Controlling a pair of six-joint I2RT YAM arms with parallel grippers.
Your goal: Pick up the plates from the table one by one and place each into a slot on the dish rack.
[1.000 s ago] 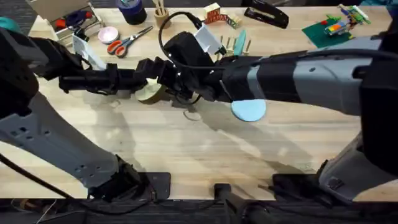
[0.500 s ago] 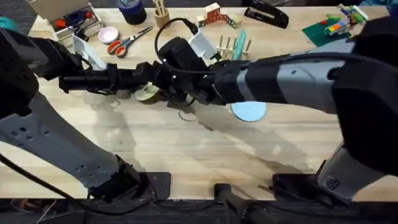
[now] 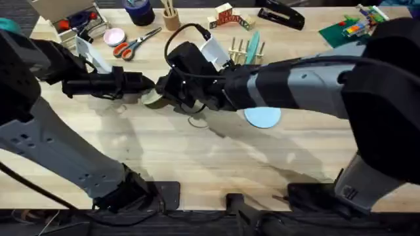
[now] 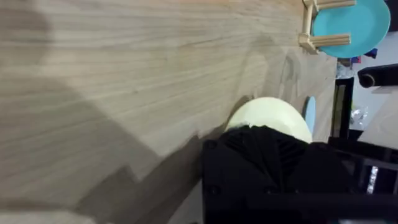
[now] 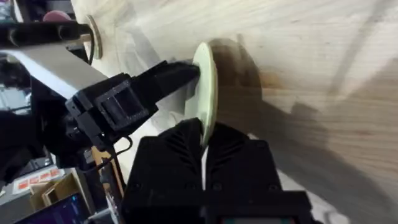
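1. Showing a hand-over in mid-table: the cream-yellow plate (image 3: pixel 155 98), small, round and flat, stands on edge between the two grippers, at about 10 o'clock from the table (image 3: pixel 197 157) centre. In the right wrist view the cream-yellow plate (image 5: pixel 206 81) appears edge-on as a thin pale disc; in the left wrist view the cream-yellow plate (image 4: pixel 268 113) shows as a pale dome above the black fingers.
2. The light blue plate (image 3: pixel 263 117) lies flat on the wood at about 2 o'clock from centre, just beside the right forearm.
3. The dish rack (image 3: pixel 246 47), light wood with upright dowel pegs, stands at 12 o'clock near the far edge. A teal plate (image 3: pixel 254 43) stands on edge between its pegs; in the left wrist view the teal plate (image 4: pixel 348 25) sits behind two pegs of the dish rack (image 4: pixel 320 38).
4. The left gripper (image 3: pixel 147 88) reaches in horizontally from 9 o'clock, its arm stretched low over the table; its fingers are clamped on the cream-yellow plate's rim.
5. The right gripper (image 3: pixel 165 90) reaches across from 3 o'clock, past the table's middle; its fingers (image 5: pixel 183 140) are closed on the opposite rim of the same plate.
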